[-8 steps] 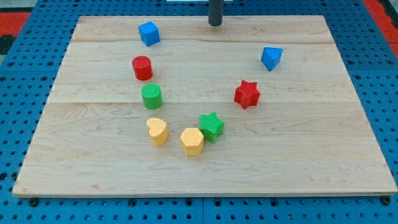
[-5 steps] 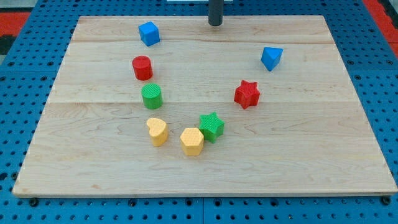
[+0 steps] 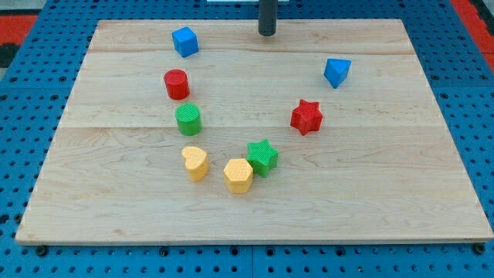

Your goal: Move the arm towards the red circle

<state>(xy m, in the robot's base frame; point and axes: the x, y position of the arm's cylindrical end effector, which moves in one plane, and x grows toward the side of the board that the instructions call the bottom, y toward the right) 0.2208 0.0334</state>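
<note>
The red circle is a short red cylinder on the wooden board, in the upper left part. My tip stands near the board's top edge, just right of centre. It is well to the right of and above the red circle, and touches no block. A blue cube lies above the red circle, to the left of my tip.
A green cylinder sits just below the red circle. A yellow heart, a yellow hexagon and a green star cluster lower down. A red star and a blue block lie at the right.
My tip has edged very slightly down the view; the blocks have not moved.
</note>
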